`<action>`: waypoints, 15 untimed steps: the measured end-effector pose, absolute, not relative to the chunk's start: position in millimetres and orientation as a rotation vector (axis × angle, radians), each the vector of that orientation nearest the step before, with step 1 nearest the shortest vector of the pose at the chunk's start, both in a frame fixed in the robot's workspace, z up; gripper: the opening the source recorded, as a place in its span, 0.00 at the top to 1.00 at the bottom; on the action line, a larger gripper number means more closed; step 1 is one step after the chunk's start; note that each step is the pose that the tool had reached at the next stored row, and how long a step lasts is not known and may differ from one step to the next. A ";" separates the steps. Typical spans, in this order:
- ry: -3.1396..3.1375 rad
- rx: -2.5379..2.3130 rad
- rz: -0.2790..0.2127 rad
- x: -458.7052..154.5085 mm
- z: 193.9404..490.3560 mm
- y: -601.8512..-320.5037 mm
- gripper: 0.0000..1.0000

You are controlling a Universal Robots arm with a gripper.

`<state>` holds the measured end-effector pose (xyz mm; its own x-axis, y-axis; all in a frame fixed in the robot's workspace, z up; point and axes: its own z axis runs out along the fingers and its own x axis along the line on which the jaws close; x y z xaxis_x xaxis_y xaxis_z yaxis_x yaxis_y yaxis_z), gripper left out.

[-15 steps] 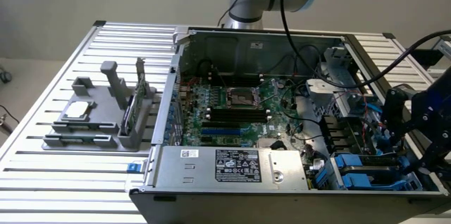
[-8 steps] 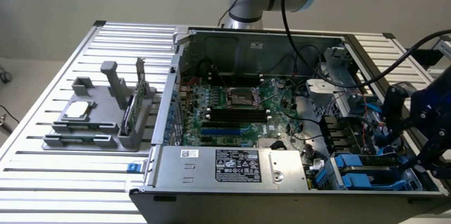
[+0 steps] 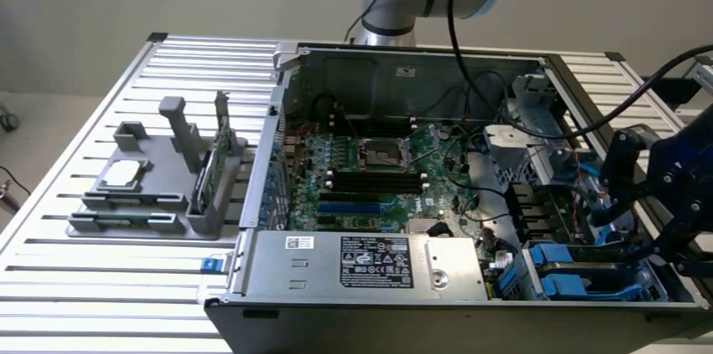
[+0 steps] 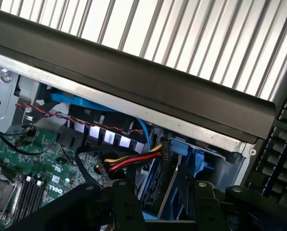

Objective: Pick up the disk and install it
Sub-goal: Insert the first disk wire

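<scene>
The disk (image 4: 159,185), a flat grey-metal slab edged with glossy blue plastic, sits edge-on just inside the dark wall of the open computer case (image 4: 182,96) on the ribbed aluminium counter (image 3: 100,287), the matte black pincer (image 4: 160,202) right at it, whether gripping it I cannot tell.

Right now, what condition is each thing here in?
Computer case: open, insides exposed.
Hand: low over the drive bay.
Disk: at the drive bay in its blue bracket, right by the hand; seated or not, cannot tell.
Processor chip: lying flat on its grey stand, outside the case.
Power-supply box: fitted inside the case.
</scene>
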<state>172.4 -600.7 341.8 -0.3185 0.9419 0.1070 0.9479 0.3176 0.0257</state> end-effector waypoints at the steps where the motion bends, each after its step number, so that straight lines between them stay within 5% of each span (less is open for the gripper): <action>1: -2.487 -1.787 -0.131 174.9 341.7 -600.6 0.53; 9: -2.462 -1.774 -0.136 180.3 337.5 -601.2 0.53; 15: -2.444 -1.767 -0.115 180.8 337.4 -601.2 0.63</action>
